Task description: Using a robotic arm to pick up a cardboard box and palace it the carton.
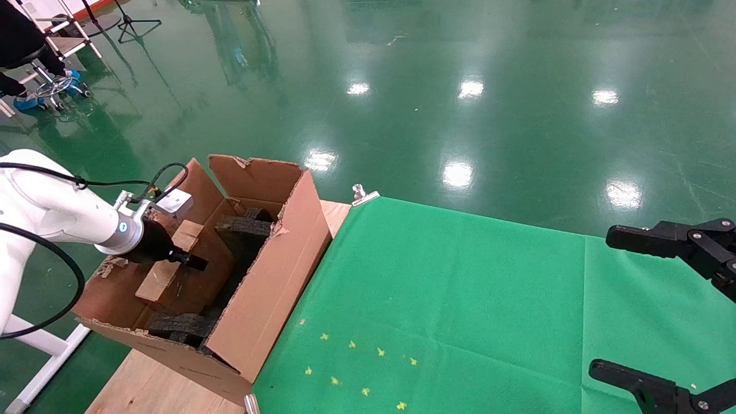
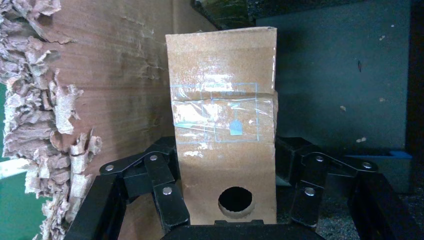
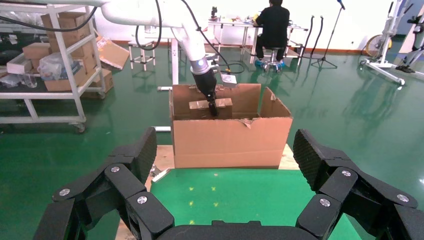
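Note:
The cardboard box (image 1: 163, 277), thin, brown and taped, stands tilted inside the carton (image 1: 270, 276). My left gripper (image 1: 192, 261), on the white robotic arm (image 1: 52, 210), is shut on it from above. In the left wrist view the box (image 2: 225, 115) sits between the black fingers (image 2: 167, 192), its round hole near the palm and the carton's torn wall (image 2: 105, 85) beside it. The right wrist view shows the carton (image 3: 230, 142) with the left gripper (image 3: 212, 107) on the box (image 3: 196, 106). My right gripper (image 1: 624, 305) is open and empty at the far right, above the green cloth (image 1: 448, 299).
Black foam blocks (image 1: 244, 227) lie inside the carton. The carton stands on a wooden table (image 1: 155, 391) at the cloth's left edge. A metal clip (image 1: 362, 195) holds the cloth's far corner. A seated person (image 3: 272, 25) and shelves (image 3: 50, 60) are beyond on the green floor.

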Available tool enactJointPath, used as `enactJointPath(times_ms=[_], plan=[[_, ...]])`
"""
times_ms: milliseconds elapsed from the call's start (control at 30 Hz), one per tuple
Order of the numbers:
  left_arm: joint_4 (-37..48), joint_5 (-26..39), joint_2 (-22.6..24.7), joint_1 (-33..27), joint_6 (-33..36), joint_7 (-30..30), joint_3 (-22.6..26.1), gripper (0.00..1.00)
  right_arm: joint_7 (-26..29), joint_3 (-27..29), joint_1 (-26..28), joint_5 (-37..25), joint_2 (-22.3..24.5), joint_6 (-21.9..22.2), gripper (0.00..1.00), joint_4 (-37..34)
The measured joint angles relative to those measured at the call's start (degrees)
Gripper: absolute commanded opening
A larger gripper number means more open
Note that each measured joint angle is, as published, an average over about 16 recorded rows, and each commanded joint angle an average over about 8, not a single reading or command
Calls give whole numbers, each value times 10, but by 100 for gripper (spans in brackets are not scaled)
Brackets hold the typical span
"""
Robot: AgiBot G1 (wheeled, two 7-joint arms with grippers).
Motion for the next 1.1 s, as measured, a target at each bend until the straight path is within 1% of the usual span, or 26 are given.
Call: enactJointPath(times_ms=[433,800,1100], plan=[[-8,-4,-6,-27,-32,-4,-2,100,0,0,0,0,0,0,100,0],[-24,-24,-23,-40,-10,13,-16,100,0,0,0,0,0,0,100,0],[-71,-56,-55,-69,12,40,-39,100,0,0,0,0,0,0,100,0]])
